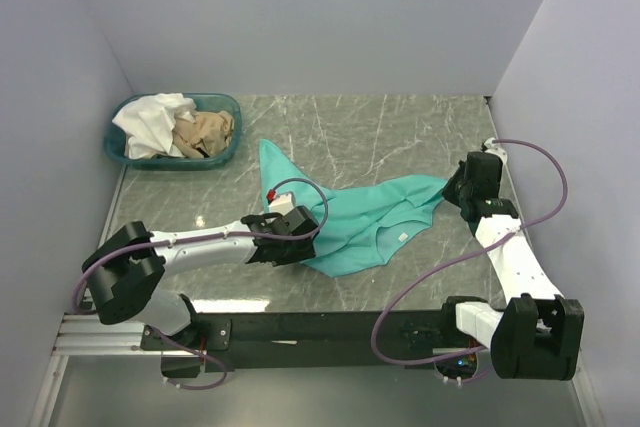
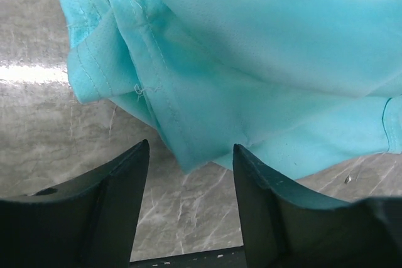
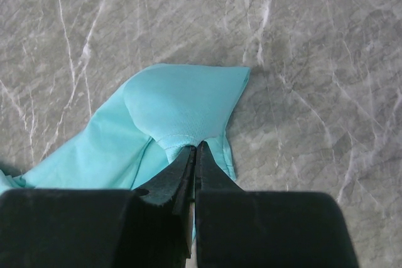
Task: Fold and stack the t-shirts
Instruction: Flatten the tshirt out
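Note:
A teal-green t-shirt (image 1: pixel 370 222) lies crumpled across the middle of the marble table, with a small white tag facing up. My left gripper (image 1: pixel 303 245) is at the shirt's near left edge. In the left wrist view this gripper (image 2: pixel 190 146) is open, and a hemmed corner of the shirt (image 2: pixel 251 61) reaches down between the fingertips without being pinched. My right gripper (image 1: pixel 452 190) is at the shirt's right tip. The right wrist view shows it (image 3: pixel 195 147) shut on a fold of the teal cloth (image 3: pixel 179 101). A white t-shirt (image 1: pixel 150 122) and a tan t-shirt (image 1: pixel 207 132) lie bunched in the basket.
A shallow teal plastic basket (image 1: pixel 228 103) stands at the back left corner of the table. Pale walls close in the table on the left, back and right. Purple cables loop over both arms.

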Robot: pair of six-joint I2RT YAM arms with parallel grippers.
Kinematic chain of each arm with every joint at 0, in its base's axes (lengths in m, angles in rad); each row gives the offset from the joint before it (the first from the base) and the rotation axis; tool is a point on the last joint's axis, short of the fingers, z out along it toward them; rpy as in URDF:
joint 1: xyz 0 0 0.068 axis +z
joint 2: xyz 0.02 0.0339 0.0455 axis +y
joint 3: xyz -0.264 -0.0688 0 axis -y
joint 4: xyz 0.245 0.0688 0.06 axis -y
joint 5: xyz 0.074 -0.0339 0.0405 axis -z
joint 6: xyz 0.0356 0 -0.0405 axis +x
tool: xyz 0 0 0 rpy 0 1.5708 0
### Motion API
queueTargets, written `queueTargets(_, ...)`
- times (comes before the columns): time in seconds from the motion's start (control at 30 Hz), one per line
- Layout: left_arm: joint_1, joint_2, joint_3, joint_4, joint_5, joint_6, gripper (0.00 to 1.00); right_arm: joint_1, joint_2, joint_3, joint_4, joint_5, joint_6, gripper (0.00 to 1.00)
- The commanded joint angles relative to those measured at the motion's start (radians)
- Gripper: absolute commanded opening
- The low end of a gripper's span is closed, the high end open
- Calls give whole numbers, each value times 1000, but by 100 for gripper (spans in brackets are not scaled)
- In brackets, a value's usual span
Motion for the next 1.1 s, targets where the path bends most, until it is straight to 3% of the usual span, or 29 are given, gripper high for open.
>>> queueTargets(0.0, -4, -7, 16, 1, -37, -30, 60, -6, -10, 3, 28, -3, 4, 0)
queueTargets(0.13, -5, 44, 25, 51, 12, 0, 54, -6, -10, 2, 31, -8, 4, 0)
queueTargets(0.3, -5, 107, 51, 22, 41, 5, 37, -6, -16, 0, 28, -6, 3, 0)
queueTargets(0.37, -5, 96, 51, 16, 38, 4, 24, -6, -16, 2, 25, -9, 1, 0)
queueTargets(0.47, -5, 58, 51, -1, 37, 8, 14, -6, -20, 2, 23, -6, 0, 0)
queueTargets(0.6, -5, 0, 51, -41, 37, 22, 10, -6, -11, 5, 20, -2, -2, 0)
queueTargets(0.67, -7, -17, 45, -53, 38, 27, 1, -6, -10, 3, 20, 1, -3, 0)
queueTargets(1.07, -4, -129, 103, -134, 41, 86, 1, -4, -45, 19, 2, 1, -11, 0)
